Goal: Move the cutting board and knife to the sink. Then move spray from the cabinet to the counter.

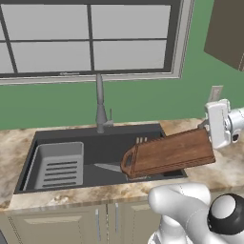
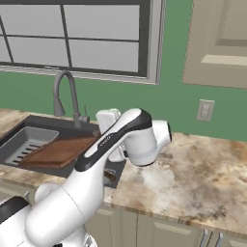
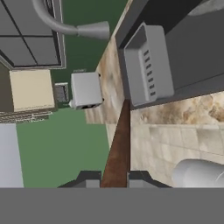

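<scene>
One cutting board (image 1: 172, 153), one knife (image 1: 108, 167) and one ribbed rack (image 1: 59, 165) sit at a single sink (image 1: 95, 138) with one faucet (image 1: 99, 102). There is one window (image 1: 88, 35), one wall outlet (image 2: 205, 110) and one gripper (image 3: 114, 179). One counter (image 2: 193, 178) runs below, and one wall cabinet (image 2: 219, 41) hangs at the right

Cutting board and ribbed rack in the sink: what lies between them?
In the left base view, the knife lies on the sink floor between the rack and the gripper-held cutting board, partly under its handle end.
</scene>
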You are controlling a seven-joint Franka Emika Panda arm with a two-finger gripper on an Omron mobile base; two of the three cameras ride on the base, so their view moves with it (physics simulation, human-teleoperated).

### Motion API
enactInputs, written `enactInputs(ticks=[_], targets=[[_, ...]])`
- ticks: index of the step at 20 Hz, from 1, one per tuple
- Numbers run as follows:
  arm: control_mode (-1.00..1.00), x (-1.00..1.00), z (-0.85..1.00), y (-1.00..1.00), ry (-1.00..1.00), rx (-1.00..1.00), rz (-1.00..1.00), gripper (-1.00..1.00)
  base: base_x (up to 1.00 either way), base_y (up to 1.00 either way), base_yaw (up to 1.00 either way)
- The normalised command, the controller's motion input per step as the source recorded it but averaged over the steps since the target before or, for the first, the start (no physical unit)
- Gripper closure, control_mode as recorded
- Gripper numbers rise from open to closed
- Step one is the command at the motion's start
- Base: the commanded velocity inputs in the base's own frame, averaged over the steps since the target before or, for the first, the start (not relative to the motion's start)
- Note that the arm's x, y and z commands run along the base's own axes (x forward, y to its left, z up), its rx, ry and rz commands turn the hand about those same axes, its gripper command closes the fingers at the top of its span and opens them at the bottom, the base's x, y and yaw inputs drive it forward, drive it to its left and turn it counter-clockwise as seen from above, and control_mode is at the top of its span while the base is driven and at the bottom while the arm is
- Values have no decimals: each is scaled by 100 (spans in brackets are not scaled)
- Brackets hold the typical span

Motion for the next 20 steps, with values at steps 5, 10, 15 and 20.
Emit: enactInputs(ticks=[5,10,15,20], targets=[[-100,0,-10,0,0,-1,7,100,0,0,0],[-100,13,-5,0,-3,0,1,100,0,0,0],[-100,13,-11,14,-12,-3,0,100,0,0,0],[-100,6,-23,22,-4,0,0,100,0,0,0]])
